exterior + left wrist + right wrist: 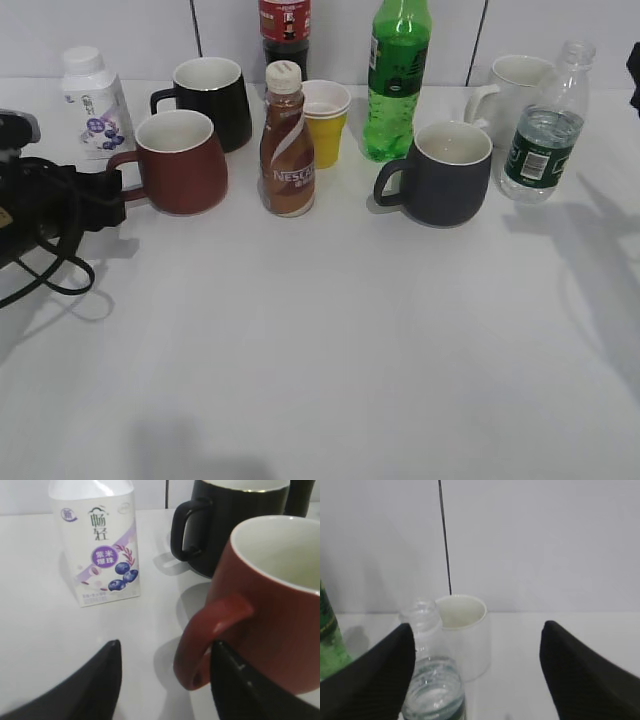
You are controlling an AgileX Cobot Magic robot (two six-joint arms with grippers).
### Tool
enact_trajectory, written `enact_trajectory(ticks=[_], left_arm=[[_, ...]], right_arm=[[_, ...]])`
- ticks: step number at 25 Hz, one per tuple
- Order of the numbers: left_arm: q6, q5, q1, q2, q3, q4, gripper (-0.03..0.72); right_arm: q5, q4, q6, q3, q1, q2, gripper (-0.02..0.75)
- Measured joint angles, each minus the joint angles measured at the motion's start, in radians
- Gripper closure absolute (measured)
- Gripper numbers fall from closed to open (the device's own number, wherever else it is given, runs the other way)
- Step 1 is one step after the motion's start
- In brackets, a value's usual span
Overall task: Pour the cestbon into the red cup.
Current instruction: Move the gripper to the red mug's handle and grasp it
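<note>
The left fingers stood spread around the red cup's handle and risked tipping it. The right fingers, spread wide short of the cestbon, could knock it into the white mug

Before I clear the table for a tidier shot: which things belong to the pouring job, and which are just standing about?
Job: cestbon water bottle, uncapped; red cup.

Standing about: black mug, navy-grey mug, white mug, Nescafe bottle, yellow paper cup, green soda bottle, dark cola bottle, blueberry milk bottle.
</note>
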Motion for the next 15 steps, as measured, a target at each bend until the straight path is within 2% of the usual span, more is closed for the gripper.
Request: enact_trajectory(ticks=[9,15], left_arm=[[0.000,-0.060,0.000,0.023,0.000,0.043,0.262],[0.000,-0.173,0.000,0.138,0.000,0.046,0.269]], right_arm=[[-0.185,0.003,0.055,0.000,0.000,0.066,0.150],[-0.223,0.003,0.084,0.000,0.000,0.127,0.150]])
